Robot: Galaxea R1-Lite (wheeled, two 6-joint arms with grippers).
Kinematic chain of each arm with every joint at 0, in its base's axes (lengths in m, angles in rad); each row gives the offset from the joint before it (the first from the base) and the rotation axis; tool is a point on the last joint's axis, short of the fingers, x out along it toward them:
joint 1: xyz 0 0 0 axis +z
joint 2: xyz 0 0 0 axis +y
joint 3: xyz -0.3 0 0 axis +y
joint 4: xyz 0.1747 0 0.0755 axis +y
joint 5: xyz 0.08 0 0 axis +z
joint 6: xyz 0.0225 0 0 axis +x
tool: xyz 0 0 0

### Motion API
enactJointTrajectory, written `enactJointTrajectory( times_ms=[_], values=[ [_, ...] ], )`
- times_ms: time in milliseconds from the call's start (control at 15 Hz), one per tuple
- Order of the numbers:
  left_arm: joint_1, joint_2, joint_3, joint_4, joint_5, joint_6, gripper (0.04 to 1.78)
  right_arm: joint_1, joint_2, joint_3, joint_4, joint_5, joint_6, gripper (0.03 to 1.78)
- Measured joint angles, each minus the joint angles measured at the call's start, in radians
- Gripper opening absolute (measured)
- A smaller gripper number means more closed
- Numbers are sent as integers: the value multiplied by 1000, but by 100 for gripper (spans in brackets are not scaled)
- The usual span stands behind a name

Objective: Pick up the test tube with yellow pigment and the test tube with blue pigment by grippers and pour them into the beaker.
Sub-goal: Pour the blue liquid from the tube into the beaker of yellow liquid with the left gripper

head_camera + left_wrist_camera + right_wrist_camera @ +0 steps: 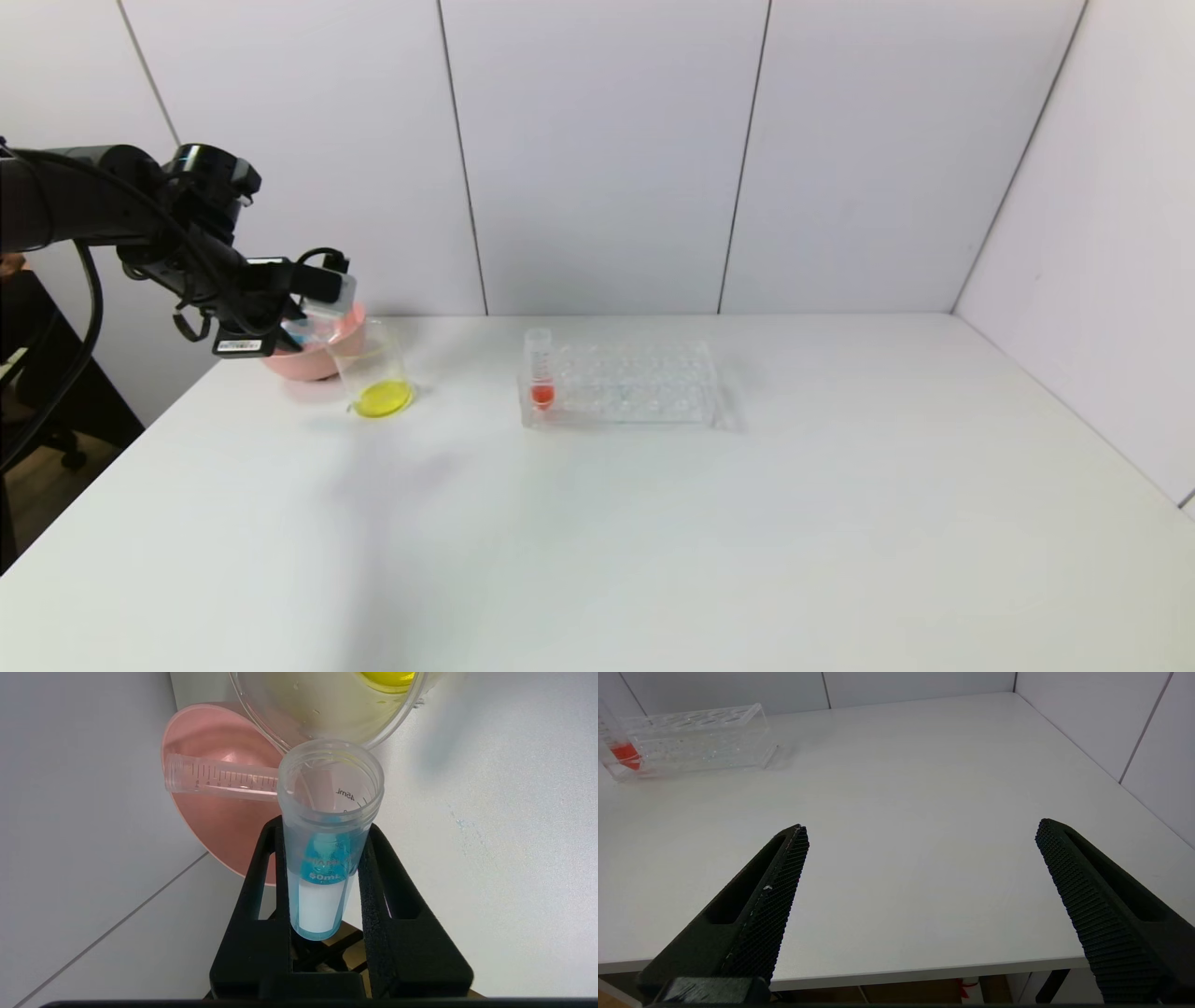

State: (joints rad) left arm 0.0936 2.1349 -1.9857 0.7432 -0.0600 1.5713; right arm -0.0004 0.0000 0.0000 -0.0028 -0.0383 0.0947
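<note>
Left wrist view: left gripper (322,835) jaws clamp test tube with blue pigment (324,840), mouth at beaker (327,709) rim; right gripper (920,830) jaws wide.

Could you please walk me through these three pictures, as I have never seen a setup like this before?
This is a two-armed robot at a white table. The wide picture comes from its head camera; the other two come from cameras on its wrists. The left gripper holds the test tube with blue pigment, tipped toward the beaker, which already has yellow liquid in it. Behind the beaker is a pink bowl with an empty tube lying across it. A clear rack holds a red-liquid tube. The right gripper hangs open and empty over the table's near edge.
</note>
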Motion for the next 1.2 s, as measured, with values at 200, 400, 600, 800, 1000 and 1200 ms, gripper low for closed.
enactJointTrajectory(
  times_ms=[200, 400, 600, 800, 1000, 1200],
  values=[
    [-14, 3, -1, -4, 3, 0, 44, 0, 0, 0, 0, 0, 0, 177],
    [-20, 4, -2, -21, 1, 0, 44, 0, 0, 0, 0, 0, 0, 177],
    [-27, 5, -2, -23, 0, -1, 44, 0, 0, 0, 0, 0, 0, 177],
    [-34, 4, -2, -33, 2, -2, 44, 0, 0, 0, 0, 0, 0, 177],
    [-46, 5, -3, -43, 5, -3, 44, 0, 0, 0, 0, 0, 0, 177],
    [-56, 5, -4, -45, 47, -2, 44, 0, 0, 0, 0, 0, 0, 177]
  ],
)
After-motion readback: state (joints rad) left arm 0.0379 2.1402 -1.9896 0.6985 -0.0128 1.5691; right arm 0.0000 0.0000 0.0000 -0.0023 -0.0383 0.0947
